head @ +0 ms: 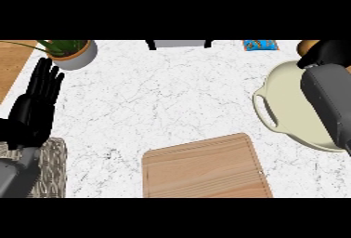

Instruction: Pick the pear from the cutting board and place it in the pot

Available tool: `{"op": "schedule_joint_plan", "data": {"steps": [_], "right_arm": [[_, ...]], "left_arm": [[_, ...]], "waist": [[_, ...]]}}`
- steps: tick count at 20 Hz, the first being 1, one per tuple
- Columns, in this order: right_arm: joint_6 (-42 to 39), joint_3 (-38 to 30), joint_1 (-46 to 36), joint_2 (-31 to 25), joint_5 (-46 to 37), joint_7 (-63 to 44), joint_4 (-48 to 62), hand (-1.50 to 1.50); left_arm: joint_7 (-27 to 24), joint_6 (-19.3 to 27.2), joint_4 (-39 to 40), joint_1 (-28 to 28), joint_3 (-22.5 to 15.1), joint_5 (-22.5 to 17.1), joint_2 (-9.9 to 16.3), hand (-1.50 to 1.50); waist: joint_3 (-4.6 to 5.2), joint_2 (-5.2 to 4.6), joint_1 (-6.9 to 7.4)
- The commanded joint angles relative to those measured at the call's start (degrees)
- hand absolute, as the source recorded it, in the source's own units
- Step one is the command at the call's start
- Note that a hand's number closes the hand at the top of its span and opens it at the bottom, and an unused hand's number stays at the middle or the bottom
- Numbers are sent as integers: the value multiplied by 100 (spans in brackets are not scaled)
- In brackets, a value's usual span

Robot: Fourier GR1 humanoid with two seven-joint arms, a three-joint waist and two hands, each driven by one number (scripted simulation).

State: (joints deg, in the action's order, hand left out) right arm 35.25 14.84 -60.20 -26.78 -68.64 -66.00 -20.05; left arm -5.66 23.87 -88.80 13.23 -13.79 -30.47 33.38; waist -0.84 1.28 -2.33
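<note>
pear (308, 46) gripped by right robot hand (328, 51) above cream pot (288, 88); left robot hand (34, 104) wide.

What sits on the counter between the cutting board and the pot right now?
Nothing: in the head view, only bare marble counter separates the cutting board from the pot.

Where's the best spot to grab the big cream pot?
Take the loop handle on the left side of the pot, coming in from the counter's middle. It sticks out from the rim with a gap to hook through, and nothing covers it. The right forearm lies over the pot's other side.
</note>
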Motion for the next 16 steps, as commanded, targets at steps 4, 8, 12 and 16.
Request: {"op": "schedule_joint_plan", "data": {"steps": [4,8,12,16], "right_arm": [[676,-321,1107,-240,21,-699,-592,150],[525,-668,1391,-294,238,-517,-894,150],[781,-1434,1870,-340,1240,494,-815,150],[885,-1951,2218,-107,2135,1270,-1234,-150]], "left_arm": [[-33,-41,85,92,58,-6,-178,0],[49,-81,204,310,180,-19,-130,0],[116,-23,-111,129,1,-26,-226,0],[-200,-115,370,148,-29,113,-384,0]], "waist": [[89,-80,43],[90,-92,67],[76,-125,177],[80,-133,134]]}}
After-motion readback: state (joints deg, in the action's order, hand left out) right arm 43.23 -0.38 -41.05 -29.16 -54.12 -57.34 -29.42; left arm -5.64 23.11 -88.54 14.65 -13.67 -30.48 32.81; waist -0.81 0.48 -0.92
